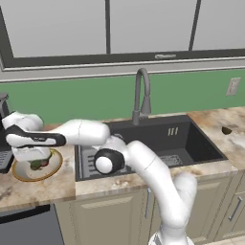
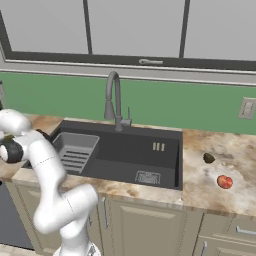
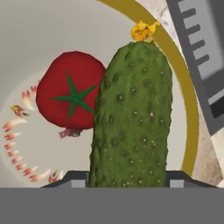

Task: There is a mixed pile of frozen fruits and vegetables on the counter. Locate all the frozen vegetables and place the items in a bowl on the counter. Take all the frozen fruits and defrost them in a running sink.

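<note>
Veg step: gripper (image 3: 127,183) clamped on cucumber (image 3: 130,118) over bowl (image 1: 53,168) w/ tomato (image 3: 70,95) inside; next, prob. lower & release.

Cucumber (image 3: 131,118) lower end hidden behind finger tips at bottom of hand view; grip contact not discernible. Tomato (image 3: 72,96) right side covered by cucumber. Bowl (image 3: 183,109) rim cut off by frame edges. In left base view, bowl (image 1: 55,167) partly hidden under robot hand, contents too small to identify. Dark item (image 2: 209,158) on right counter too small to identify.
</note>
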